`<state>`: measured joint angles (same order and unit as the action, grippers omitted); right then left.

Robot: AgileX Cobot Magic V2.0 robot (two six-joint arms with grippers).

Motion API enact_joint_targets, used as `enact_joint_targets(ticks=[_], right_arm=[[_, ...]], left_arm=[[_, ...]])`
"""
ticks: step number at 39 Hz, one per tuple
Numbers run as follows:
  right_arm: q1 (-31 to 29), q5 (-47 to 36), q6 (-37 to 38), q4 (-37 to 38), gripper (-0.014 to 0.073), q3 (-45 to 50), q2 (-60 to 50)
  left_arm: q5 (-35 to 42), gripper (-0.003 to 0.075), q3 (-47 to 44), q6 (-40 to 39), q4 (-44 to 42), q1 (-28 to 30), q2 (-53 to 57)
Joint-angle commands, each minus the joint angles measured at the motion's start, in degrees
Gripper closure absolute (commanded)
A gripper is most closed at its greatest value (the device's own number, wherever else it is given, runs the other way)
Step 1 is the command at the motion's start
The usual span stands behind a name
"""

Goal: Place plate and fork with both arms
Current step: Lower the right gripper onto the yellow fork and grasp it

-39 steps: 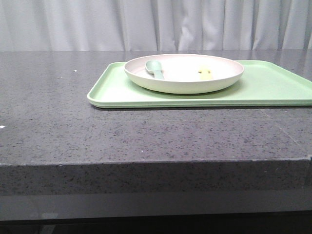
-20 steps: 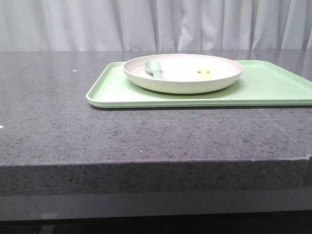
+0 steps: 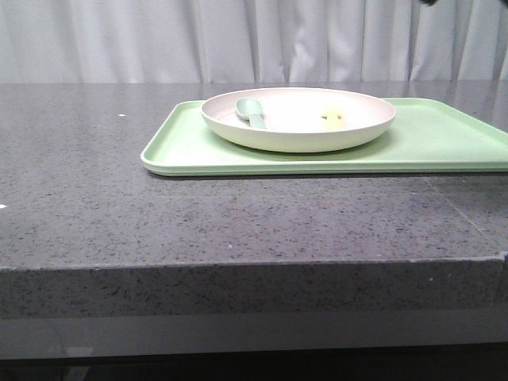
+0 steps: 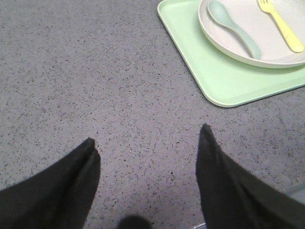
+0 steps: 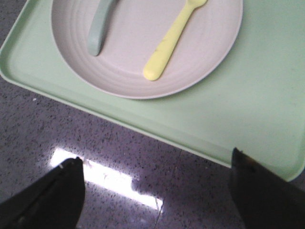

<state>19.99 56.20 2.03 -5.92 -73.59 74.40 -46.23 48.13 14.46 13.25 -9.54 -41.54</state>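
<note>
The off-white plate (image 3: 298, 119) rests on a light-green tray (image 3: 429, 147) on the grey stone counter. Inside the plate lie the yellow fork (image 5: 170, 39) and a pale grey-green spoon (image 4: 234, 28). The front view shows the fork (image 3: 333, 119) only as a small yellow patch. My left gripper (image 4: 147, 143) is open above bare counter, well short of the tray's corner. My right gripper (image 5: 155, 164) is open over the counter just outside the tray's rim, with the plate (image 5: 143, 45) and fork beyond it. Neither holds anything.
The tray (image 4: 224, 81) takes up the counter's right half; its far end runs out of the front view. A white curtain (image 3: 254, 40) hangs behind the counter. A bright light reflection (image 5: 107, 179) lies on the stone by the right gripper.
The view has shifted slightly, so plate and tray sit a touch further left than a second ago. A dark shape now shows at the top right edge of the front view.
</note>
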Motion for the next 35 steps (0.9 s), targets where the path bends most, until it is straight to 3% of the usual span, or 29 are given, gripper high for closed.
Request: enact_joint_targets(ticks=[1,16,35], right_arm=[[1.0,-1.3,3.0,3.1,-0.0041,-6.4,3.9],[2.1,5.9,9.8,5.9,-0.0041,-23.7,22.2],[2.1,12.5,13.0,7.6,-0.0034,-40.4,37.1]], left_arm=[[4.2,0.0290,1.6,0.1,1.2,0.1,0.2],[4.2,0.0290,1.6,0.1,1.2,0.1,0.2],[4.3,0.0290,1.6,0.1,1.2,0.1,0.2]])
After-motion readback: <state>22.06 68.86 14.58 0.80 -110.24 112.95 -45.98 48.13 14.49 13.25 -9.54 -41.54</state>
